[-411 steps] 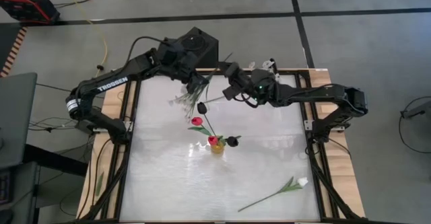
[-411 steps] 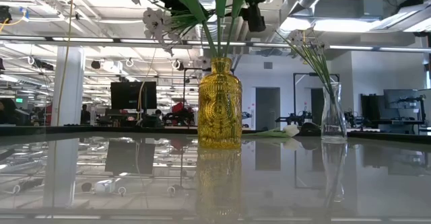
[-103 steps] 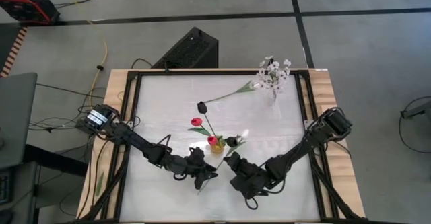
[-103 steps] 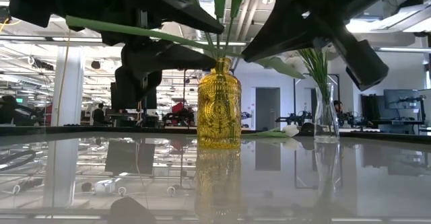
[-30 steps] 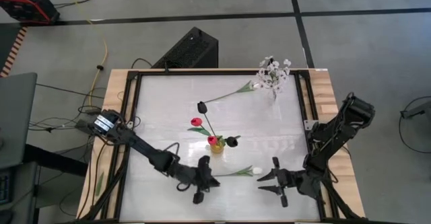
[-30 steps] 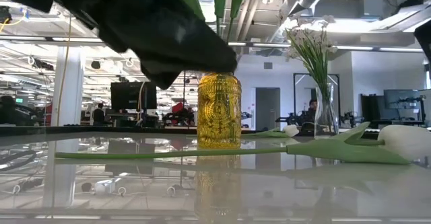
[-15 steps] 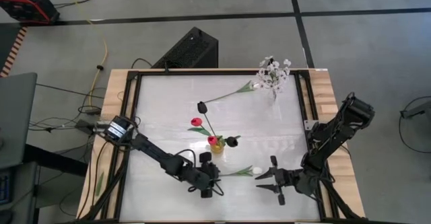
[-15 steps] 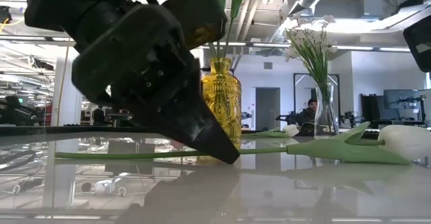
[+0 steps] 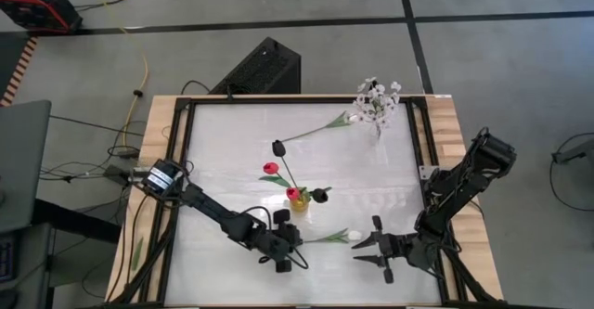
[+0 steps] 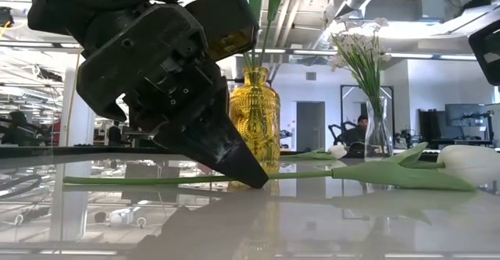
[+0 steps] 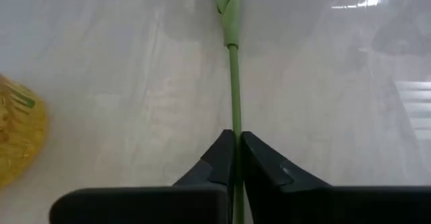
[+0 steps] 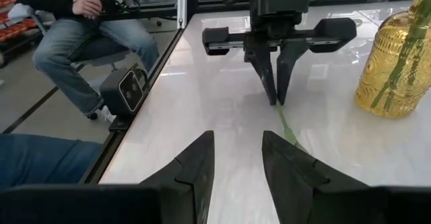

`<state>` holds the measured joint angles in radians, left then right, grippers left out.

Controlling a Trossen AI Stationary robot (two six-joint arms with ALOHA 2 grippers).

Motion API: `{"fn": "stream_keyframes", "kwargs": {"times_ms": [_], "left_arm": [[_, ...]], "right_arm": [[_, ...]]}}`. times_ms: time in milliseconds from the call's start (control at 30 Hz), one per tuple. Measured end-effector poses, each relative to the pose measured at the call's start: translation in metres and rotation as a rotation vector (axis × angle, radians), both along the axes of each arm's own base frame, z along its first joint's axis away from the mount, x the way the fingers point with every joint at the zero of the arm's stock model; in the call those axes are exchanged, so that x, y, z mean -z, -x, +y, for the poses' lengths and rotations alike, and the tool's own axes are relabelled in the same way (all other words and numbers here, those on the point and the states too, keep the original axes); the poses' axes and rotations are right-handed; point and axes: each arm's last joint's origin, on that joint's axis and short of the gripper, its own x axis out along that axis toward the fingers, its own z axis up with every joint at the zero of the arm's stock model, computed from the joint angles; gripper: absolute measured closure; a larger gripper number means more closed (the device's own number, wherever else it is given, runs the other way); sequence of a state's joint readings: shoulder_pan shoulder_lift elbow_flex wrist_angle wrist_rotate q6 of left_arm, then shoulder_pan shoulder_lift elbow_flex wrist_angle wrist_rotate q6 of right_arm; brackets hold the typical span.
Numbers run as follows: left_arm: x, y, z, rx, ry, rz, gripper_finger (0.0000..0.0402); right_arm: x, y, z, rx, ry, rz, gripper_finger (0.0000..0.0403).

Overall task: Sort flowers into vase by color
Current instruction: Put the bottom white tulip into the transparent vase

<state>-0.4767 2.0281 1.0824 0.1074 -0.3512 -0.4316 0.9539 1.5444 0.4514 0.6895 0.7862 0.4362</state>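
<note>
A white tulip lies on its side on the table near the front edge, its green stem flat on the glass. My left gripper slants down onto that stem and is shut on it. My right gripper hovers open just right of the bloom, with nothing between its fingers. The yellow vase holds two red tulips and dark tulips. A clear vase at the far right holds tiny white blossoms. Another white tulip lies at the far side. My left gripper pinches the tulip's green stem between its two fingertips, partway along the bare stem below the leaves. The fingers slant down from the table's left, in line with the stem. In the low view the tips meet the stem at the table, where the whole flower lies.
The yellow vase stands just beyond the held stem. A person sits beside the table. A black box stands past the far edge. Bare tabletop lies at the near left and along the right side.
My left gripper has come down and toward the table's front edge, tipping its fingers steeply downward until the tips reach the tulip's stem at the table. The tulip has moved left from where it lay.
</note>
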Motion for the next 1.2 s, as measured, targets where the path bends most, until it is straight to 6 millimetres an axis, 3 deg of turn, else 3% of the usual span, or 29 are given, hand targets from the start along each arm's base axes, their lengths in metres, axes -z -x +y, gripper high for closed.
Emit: {"fn": "stream_keyframes", "kwargs": {"times_ms": [233, 567, 900, 1033, 1200], "left_arm": [[-0.017, 0.001, 0.002, -0.02, -0.04, -0.059, 0.04], [-0.069, 0.007, -0.002, -0.092, -0.114, -0.269, 0.0401], [-0.095, 0.009, -0.025, -0.088, -0.165, -0.519, 0.0401], [-0.106, 0.007, -0.03, -0.011, -0.115, -0.613, 0.0401], [-0.114, 0.005, -0.03, 0.037, -0.093, -0.685, 0.0401]], "right_arm": [[-0.007, -0.001, 0.005, -0.082, -0.092, -0.025, 0.0253], [-0.024, 0.001, 0.027, -0.3, -0.16, -0.033, 0.0253], [-0.015, -0.001, 0.02, -0.163, -0.022, -0.004, 0.0253], [-0.02, -0.015, 0.008, -0.04, 0.068, -0.075, 0.0253], [-0.03, -0.036, -0.008, -0.02, 0.119, -0.159, 0.0253]]}}
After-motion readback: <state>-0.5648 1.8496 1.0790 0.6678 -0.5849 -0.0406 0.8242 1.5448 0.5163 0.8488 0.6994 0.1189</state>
